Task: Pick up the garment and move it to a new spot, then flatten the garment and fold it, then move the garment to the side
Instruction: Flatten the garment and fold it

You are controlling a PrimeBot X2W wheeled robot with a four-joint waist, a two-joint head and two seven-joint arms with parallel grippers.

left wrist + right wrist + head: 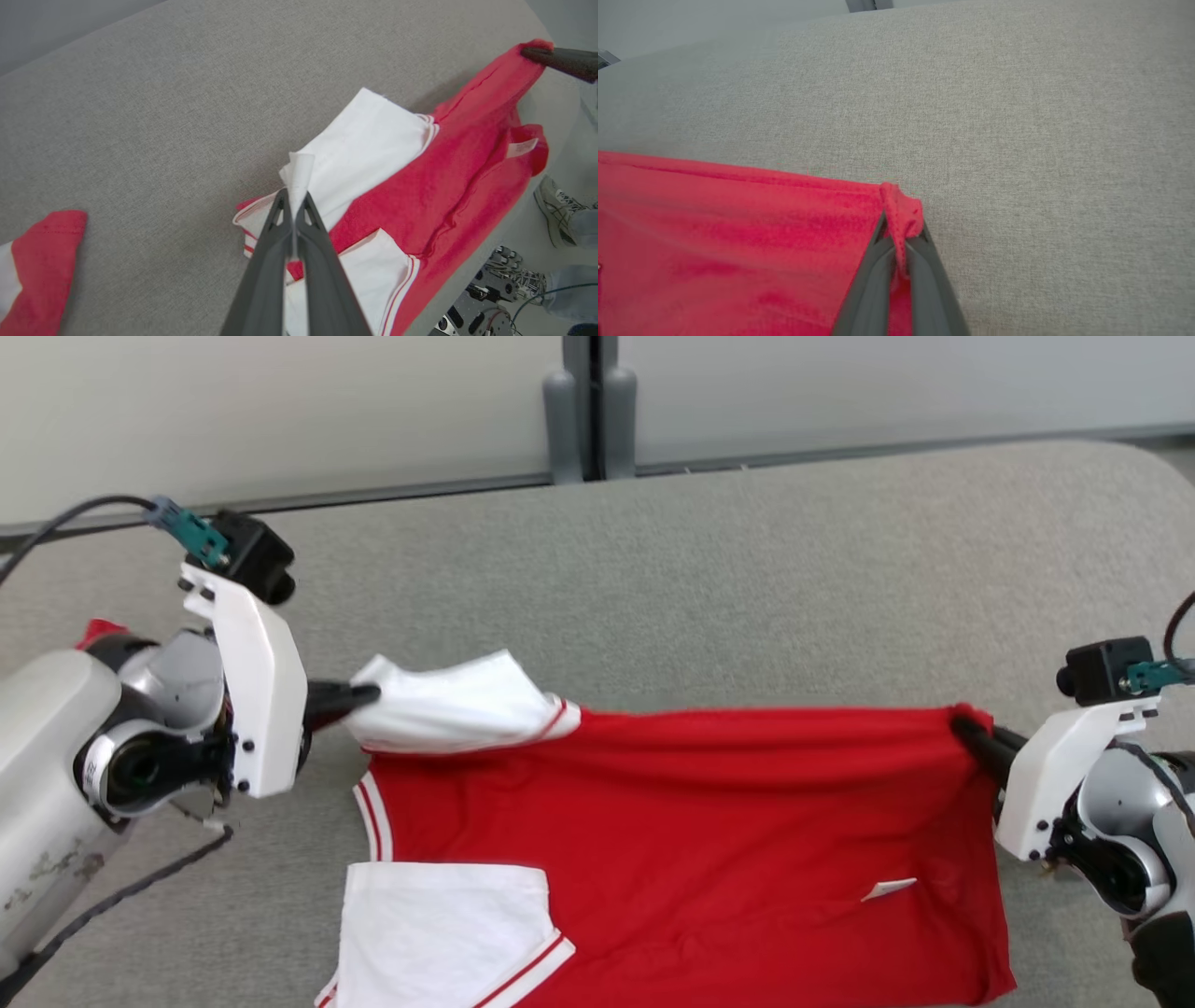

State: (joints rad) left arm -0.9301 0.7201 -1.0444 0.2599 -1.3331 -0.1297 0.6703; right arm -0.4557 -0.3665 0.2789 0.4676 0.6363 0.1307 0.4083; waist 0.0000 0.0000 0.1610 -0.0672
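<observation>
The garment (691, 821) is a red shirt with white sleeves, spread across the grey cushioned surface (709, 579). My left gripper (366, 695) is shut on the far white sleeve (457, 705), pinching a fold of white cloth (299, 175) between its fingers (275, 252). My right gripper (966, 733) is shut on the red hem corner (901, 212) at the far right. The nearer white sleeve (439, 933) lies flat at the lower left. A small white label (887, 889) shows near the hem.
A wall and a grey post (588, 411) stand behind the surface. In the left wrist view, another red and white piece of cloth (37, 266) lies at the left, and a person's shoes (556, 214) stand on the floor past the surface's edge.
</observation>
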